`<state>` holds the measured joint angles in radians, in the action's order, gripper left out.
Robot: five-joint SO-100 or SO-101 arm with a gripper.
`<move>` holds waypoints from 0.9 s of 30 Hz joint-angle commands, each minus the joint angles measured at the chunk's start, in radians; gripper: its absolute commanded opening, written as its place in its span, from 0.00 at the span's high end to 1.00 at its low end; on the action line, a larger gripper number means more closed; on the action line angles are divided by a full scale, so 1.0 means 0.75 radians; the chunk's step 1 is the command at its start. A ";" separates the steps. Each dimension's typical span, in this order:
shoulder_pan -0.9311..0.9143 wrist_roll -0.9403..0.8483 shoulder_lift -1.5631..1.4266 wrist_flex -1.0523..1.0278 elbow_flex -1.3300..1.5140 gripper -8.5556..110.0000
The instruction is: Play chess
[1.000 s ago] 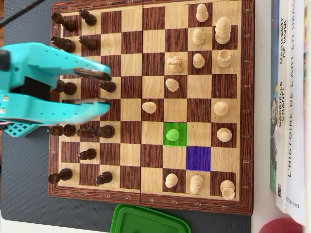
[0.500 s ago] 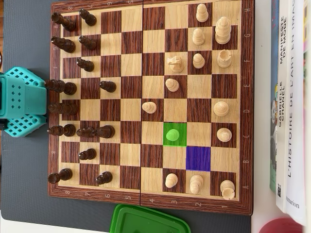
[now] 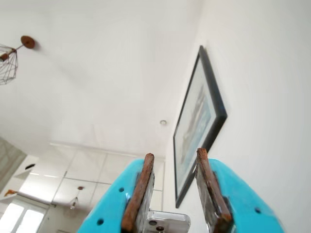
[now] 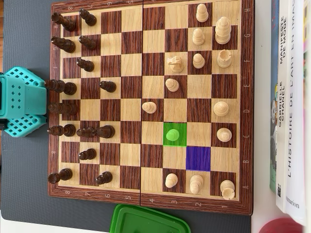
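Looking straight down, I see my teal arm (image 4: pixel 22 102) parked at the left edge, just beside the chessboard (image 4: pixel 150 104). Dark pieces (image 4: pixel 108 86) crowd the board's left columns, light pieces (image 4: pixel 198 60) its right, and a green-tinted pawn (image 4: pixel 172 135) stands on a green square with a purple square (image 4: pixel 198 158) beside it. Books (image 4: pixel 290 107) lie along the right. In the wrist view my claw (image 3: pixel 176 162) points up at ceiling and a framed picture (image 3: pixel 197 124), its fingers slightly apart, pinching nothing.
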<state>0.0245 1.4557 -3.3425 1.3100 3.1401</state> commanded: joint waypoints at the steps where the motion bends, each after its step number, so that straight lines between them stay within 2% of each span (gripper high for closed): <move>1: 0.006 0.006 -0.006 0.096 0.027 0.81; 12: 0.004 0.006 -0.006 0.403 0.027 0.81; 27: 0.004 0.006 -0.006 0.659 0.027 0.81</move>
<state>0.0215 1.4557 -3.3548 1.7978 3.1401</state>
